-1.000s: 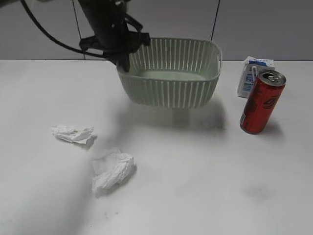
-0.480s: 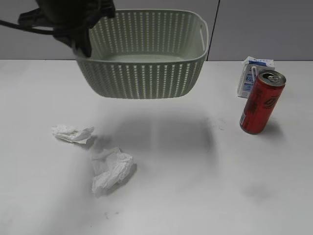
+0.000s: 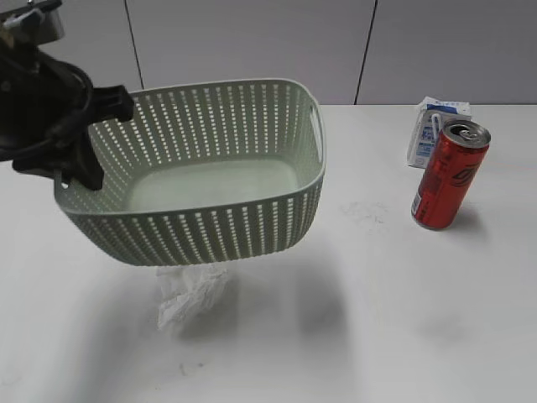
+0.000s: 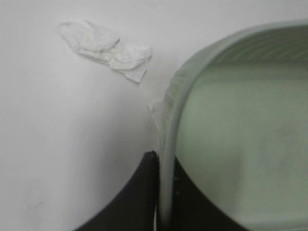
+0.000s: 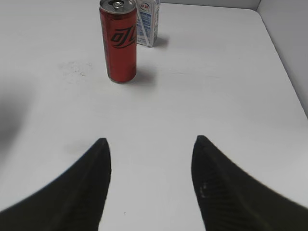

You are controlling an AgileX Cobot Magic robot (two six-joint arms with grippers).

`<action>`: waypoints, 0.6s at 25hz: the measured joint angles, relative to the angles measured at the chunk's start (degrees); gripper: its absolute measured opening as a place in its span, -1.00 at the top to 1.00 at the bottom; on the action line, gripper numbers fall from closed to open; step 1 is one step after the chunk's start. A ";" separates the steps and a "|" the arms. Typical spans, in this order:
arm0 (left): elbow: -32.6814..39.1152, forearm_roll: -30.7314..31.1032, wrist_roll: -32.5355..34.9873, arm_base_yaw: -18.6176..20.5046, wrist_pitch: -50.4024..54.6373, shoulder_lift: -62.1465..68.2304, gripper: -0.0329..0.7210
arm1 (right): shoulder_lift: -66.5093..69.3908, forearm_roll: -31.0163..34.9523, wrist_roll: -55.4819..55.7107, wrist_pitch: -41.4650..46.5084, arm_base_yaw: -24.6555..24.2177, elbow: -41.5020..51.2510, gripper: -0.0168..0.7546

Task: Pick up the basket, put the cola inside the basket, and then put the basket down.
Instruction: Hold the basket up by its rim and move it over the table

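Lifted nearer, basket [image 3: 210,185] hangs pinched in left hand [image 4: 163,192]; right hand [image 5: 151,159] gapes empty.

Left claw [image 4: 161,192] pinches the basket [image 4: 240,120] rim — crumpled tissue [image 4: 106,48] beyond.

From the front, at a downward slant, we see part of the table [image 3: 377,336]. Our left wrist camera sits tight against the basket [image 4: 231,144] rim clamped in the left gripper [image 4: 161,192]. Our right wrist camera looks past the spread right gripper [image 5: 149,159] toward the cola [image 5: 118,41] well ahead, also visible at the exterior view's right.
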 joint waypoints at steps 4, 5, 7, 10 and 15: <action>5.52 -0.26 -0.03 0.00 -2.81 -4.89 0.92 | 0.00 0.00 0.00 0.00 0.00 0.00 -0.11; 6.44 -0.31 -0.08 0.00 -3.69 -5.90 0.92 | 0.00 0.00 0.00 0.00 0.00 0.00 -0.11; 8.42 -0.43 -0.19 0.00 -4.68 -7.26 0.92 | 0.00 0.00 0.00 -0.05 0.00 0.00 -0.11; 10.57 0.14 -0.24 0.00 -5.22 -7.99 0.92 | 1.74 0.38 0.17 0.01 0.00 -0.92 -0.11; 12.55 0.69 -0.24 0.00 -5.79 -7.99 0.92 | 11.04 1.15 3.69 0.55 0.00 -6.71 -0.36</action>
